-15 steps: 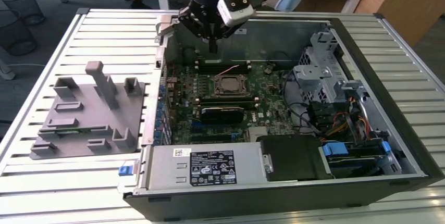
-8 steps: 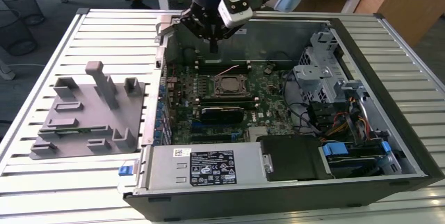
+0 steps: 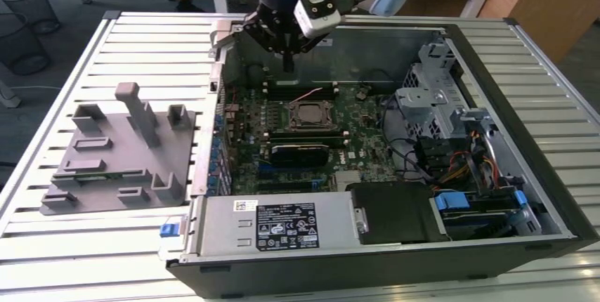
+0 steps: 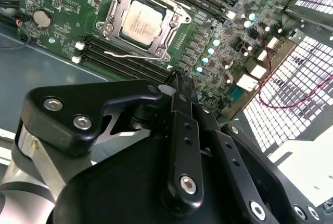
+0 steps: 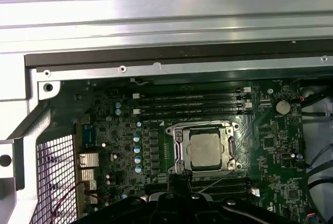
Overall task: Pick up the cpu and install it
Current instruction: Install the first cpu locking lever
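Shows the cpu (image 4: 141,22) lying flat and square inside the socket frame (image 4: 107,24), silvery plate up, pale rim level all round. Reads as seated in its place rather than merely dropped there, going by the even fit against the frame. Sits near the middle of the motherboard (image 3: 361,156), itself bedded in the open computer case (image 3: 375,53), laid on its side on the slatted bench (image 3: 150,42), probably so as to turn the board upward and leave it reachable from above. Takes up the bench from the middle to the edge at the exterior view's right. Leaves the grey fixture (image 3: 112,168) toward the edge at the exterior view's left, well apart from the claw (image 3: 286,67). Hangs that claw over the board, above the side of the cpu socket nearest the rear ports, pointing straight down and apart from the chip. Appears closed, fingertips (image 4: 179,86) drawn together with nothing between them. Fits, as a judgement, with the chip let go and the carrying part of the work done. Shows a thin wire lever (image 4: 127,55) sticking up at a slant from the socket frame, next to the memory slots (image 4: 125,67). Reads as loose, not latched, so not yet clamped down for good. Looks down past the claw at the socket in both wrist views, handy for checking the seat.
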Controlling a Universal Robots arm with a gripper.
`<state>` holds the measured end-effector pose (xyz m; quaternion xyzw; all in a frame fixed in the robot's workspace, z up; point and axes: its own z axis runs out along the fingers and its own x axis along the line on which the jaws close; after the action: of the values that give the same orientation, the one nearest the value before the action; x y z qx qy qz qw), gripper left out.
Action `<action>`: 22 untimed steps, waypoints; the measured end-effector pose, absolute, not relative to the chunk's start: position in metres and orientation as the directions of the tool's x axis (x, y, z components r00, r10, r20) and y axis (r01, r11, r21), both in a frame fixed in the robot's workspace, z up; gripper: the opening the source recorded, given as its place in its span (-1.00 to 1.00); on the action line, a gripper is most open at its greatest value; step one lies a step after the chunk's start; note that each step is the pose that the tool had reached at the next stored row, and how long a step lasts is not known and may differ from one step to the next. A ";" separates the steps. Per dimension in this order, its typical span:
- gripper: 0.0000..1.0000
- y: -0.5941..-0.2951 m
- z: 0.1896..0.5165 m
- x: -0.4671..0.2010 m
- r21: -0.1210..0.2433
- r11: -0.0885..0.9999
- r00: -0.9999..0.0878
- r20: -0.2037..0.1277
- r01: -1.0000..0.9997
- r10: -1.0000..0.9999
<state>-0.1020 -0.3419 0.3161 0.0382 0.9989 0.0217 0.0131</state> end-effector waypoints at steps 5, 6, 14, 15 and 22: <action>-0.79 -0.342 0.314 -0.102 0.044 0.996 -0.997 -0.024 0.076 0.077; -0.79 -0.341 0.312 -0.102 0.044 0.996 -0.997 -0.025 0.076 0.077; -0.79 -0.341 0.300 -0.100 0.044 0.996 -0.997 -0.024 0.076 0.077; -0.79 -0.341 0.299 -0.100 0.044 0.996 -0.997 -0.024 0.076 0.077; -0.79 -0.335 0.291 -0.096 0.044 0.996 -0.997 -0.024 0.076 0.077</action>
<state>-0.0957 -0.3346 0.2914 0.0382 0.9990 0.0216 0.0129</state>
